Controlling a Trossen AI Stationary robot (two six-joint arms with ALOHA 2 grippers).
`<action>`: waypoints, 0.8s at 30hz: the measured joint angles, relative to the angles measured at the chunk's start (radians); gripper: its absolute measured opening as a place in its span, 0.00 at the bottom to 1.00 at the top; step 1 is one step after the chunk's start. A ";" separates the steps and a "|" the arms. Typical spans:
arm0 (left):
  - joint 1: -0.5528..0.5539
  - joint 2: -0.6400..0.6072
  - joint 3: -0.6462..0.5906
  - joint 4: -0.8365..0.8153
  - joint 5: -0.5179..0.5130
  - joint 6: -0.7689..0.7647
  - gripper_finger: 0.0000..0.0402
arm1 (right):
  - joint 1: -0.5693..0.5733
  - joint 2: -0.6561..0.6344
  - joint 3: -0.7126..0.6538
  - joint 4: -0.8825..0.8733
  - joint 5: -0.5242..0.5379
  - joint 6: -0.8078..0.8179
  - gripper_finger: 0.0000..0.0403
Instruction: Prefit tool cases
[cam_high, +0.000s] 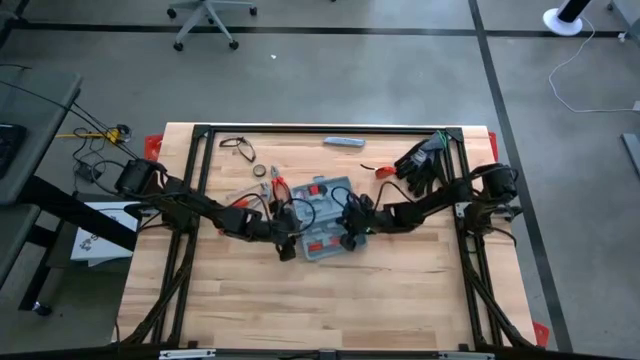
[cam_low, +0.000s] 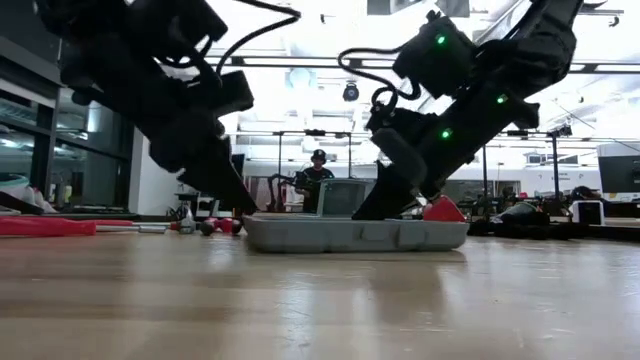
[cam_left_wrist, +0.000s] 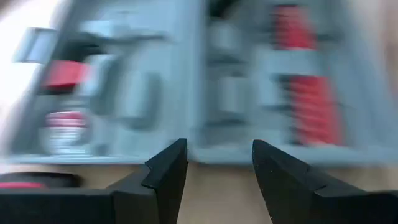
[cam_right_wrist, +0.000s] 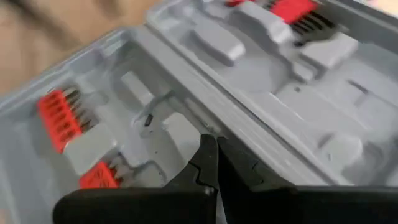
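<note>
Blue-grey tool case (cam_high: 325, 217) lies open between parted left jaws and closed, seemingly touching right jaws.

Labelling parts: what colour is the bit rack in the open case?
Red bit rack in the grey case; right wrist view shows it best.

Left wrist view: the blue-grey moulded plastic tool case (cam_left_wrist: 205, 81) is smeared by motion blur; its red bit racks (cam_left_wrist: 311, 99) show no detail, and its edges run off the picture.
Right wrist view: the case is cut off on all sides.
Low view: the case's interior is hidden behind its front wall (cam_low: 355, 235).
High view: small dark items (cam_high: 238, 148) by the table's far edge are too small to identify.
</note>
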 joint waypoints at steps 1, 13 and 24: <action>0.005 0.000 0.000 0.003 -0.032 0.015 0.44 | 0.013 0.000 0.000 0.009 0.016 -0.007 0.00; 0.152 0.017 0.000 0.129 0.056 0.094 0.43 | -0.068 0.000 0.000 0.162 0.035 -0.103 0.00; 0.163 0.183 0.004 0.266 0.088 0.055 0.43 | -0.250 0.000 0.068 0.013 -0.203 -0.207 0.08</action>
